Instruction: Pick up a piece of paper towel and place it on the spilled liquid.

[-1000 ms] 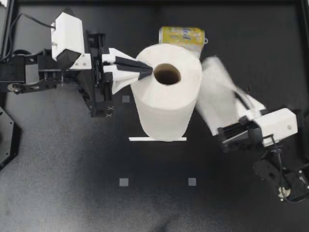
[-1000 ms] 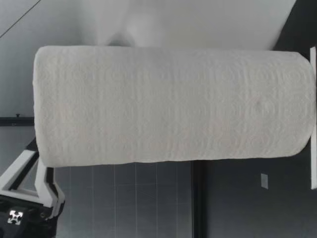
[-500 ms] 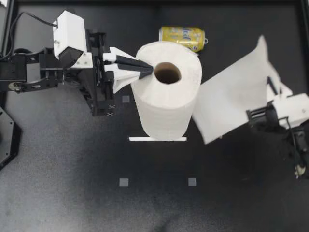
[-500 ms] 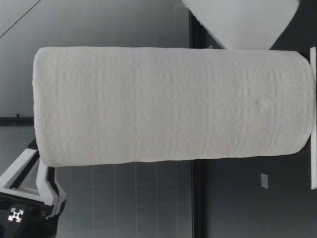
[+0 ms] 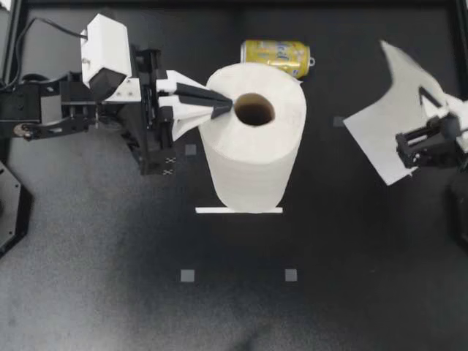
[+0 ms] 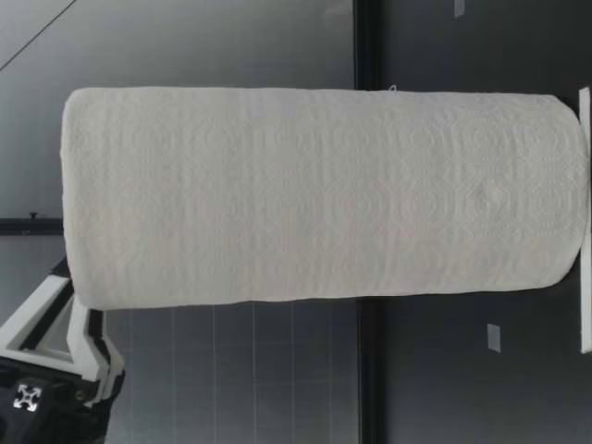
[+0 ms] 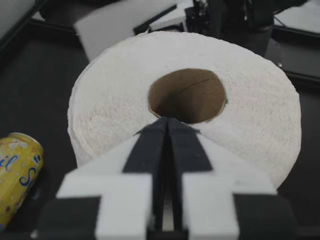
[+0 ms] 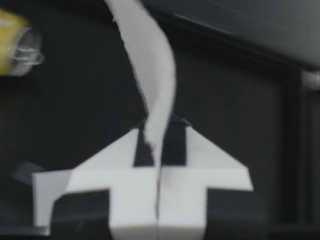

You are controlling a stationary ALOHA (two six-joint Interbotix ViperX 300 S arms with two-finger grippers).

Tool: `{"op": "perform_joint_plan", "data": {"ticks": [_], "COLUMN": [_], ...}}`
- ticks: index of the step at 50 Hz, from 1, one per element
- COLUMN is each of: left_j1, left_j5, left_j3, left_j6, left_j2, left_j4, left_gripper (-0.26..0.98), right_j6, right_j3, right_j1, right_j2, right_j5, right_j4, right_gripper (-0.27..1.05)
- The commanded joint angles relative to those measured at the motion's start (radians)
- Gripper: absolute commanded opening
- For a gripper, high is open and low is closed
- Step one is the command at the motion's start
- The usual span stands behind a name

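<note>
The picking up looks done: one sheet of paper towel (image 5: 391, 121) is off the paper towel roll (image 5: 252, 146) and hangs well apart from it near the worktop's (image 5: 110, 256) right edge, pinched between the closed fingers of the right gripper (image 5: 430, 102). Placing it is left. No spilled liquid can be made out on the dark worktop; the likeliest spot is by the one yellow can (image 5: 276, 57) lying on its side near the far edge. The left gripper (image 5: 219, 108), its fingers pressed together around nothing, rests its tips on the single roll's top at the core's rim. Four small grey squares (image 5: 188, 276) mark the worktop.
</note>
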Motion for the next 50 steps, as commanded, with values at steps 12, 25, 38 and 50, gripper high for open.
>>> {"op": "perform_joint_plan", "data": {"ticks": [12,25,38,50], "left_j1": [0.018,0.018,0.018,0.018], "left_j5": [0.014,0.003,-0.023,-0.021], "left_j3": [0.015,0.017,0.014,0.014], "left_j6": [0.005,0.006,0.008,0.009], "left_j2": [0.052,0.055,0.049,0.048], "left_j4": [-0.002,-0.002,-0.002,-0.002], "left_gripper": [0.11,0.11,0.11,0.11], "right_j6": [0.000,0.000,0.006,0.002], "right_j3": [0.018,0.034,-0.074,-0.201], "right_j1": [-0.308,-0.577,-0.684,-0.747], "right_j2": [-0.261,-0.247,0.051,0.313], "right_j5": [-0.408,-0.652,-0.678,-0.678], "right_j4": [-0.282,-0.359,-0.468,-0.545], "right_gripper": [-0.15,-0.15,-0.15,-0.15]}}
